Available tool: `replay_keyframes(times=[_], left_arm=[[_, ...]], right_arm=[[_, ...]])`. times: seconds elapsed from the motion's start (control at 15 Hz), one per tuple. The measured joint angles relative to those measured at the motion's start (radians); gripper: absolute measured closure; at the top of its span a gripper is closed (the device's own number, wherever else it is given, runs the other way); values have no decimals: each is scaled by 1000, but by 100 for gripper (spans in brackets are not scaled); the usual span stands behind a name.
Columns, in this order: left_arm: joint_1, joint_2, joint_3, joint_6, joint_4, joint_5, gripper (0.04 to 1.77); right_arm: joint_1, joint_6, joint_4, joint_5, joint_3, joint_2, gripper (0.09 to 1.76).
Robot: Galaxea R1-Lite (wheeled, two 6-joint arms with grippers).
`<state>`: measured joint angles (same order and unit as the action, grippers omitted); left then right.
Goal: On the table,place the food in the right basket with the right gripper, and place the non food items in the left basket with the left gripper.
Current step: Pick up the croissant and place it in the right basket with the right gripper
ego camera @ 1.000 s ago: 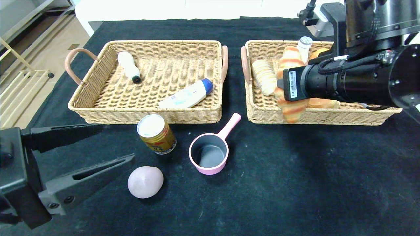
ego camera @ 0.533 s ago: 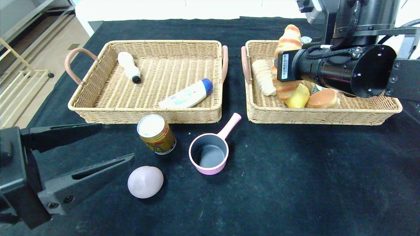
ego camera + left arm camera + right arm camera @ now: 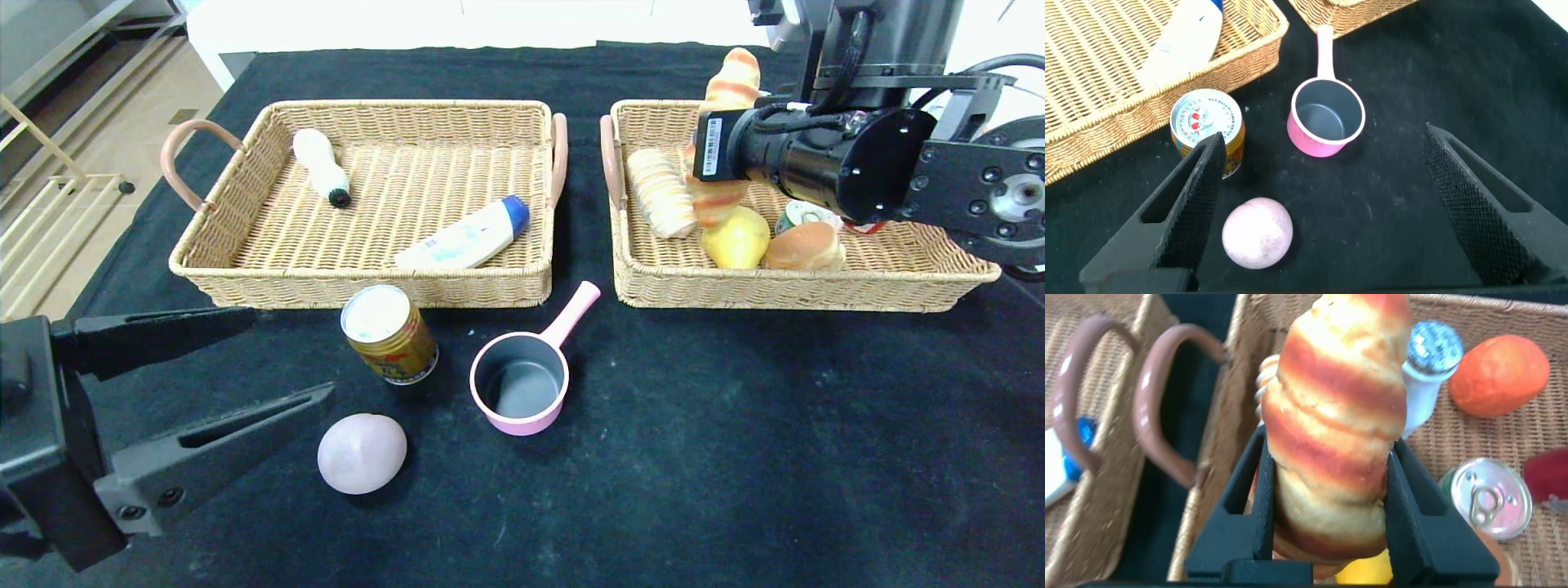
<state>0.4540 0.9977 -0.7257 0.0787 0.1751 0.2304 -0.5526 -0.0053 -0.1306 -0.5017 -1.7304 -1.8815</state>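
My right gripper [image 3: 1329, 461] is shut on a striped croissant [image 3: 729, 82], held upright above the left part of the right basket [image 3: 800, 291]. In the right wrist view the croissant [image 3: 1339, 416] fills the gap between the fingers. My left gripper [image 3: 290, 355] hangs open at the near left, well above the table. In front of it lie a pale pink egg-shaped thing [image 3: 362, 453], a gold can [image 3: 390, 333] and a pink pot [image 3: 522, 384]. The left basket [image 3: 359, 282] holds a blue-capped white bottle [image 3: 465, 237] and a small white bottle [image 3: 321, 167].
The right basket holds a striped roll [image 3: 657, 192], a yellow fruit [image 3: 735, 241], a brown bun [image 3: 804, 249], a can [image 3: 1486, 498], an orange [image 3: 1498, 363] and a white bottle [image 3: 1425, 367]. Black cloth covers the table, bare at the near right.
The right arm has carried the croissant back from above the basket's front wall over the basket, turning it upright. The left arm has not moved.
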Motion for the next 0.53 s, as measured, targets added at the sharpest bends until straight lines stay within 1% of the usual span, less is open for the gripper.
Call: replay_keyframes(times=[0.2,0.27,0.4,0.53], left_arm=[[0,0,0,0,0,0,9],[0,0,0,0,0,0,9],[0,0,0,1,0,0,9],[0,0,0,0,0,0,9]], right_arm=[[21,3,-2,1,-9,-23,104],[24,3,-2,1,-10,-27,100],[28,3,-1,6,-13,-29,79],[34,3,-1,16,-14,-28,63]])
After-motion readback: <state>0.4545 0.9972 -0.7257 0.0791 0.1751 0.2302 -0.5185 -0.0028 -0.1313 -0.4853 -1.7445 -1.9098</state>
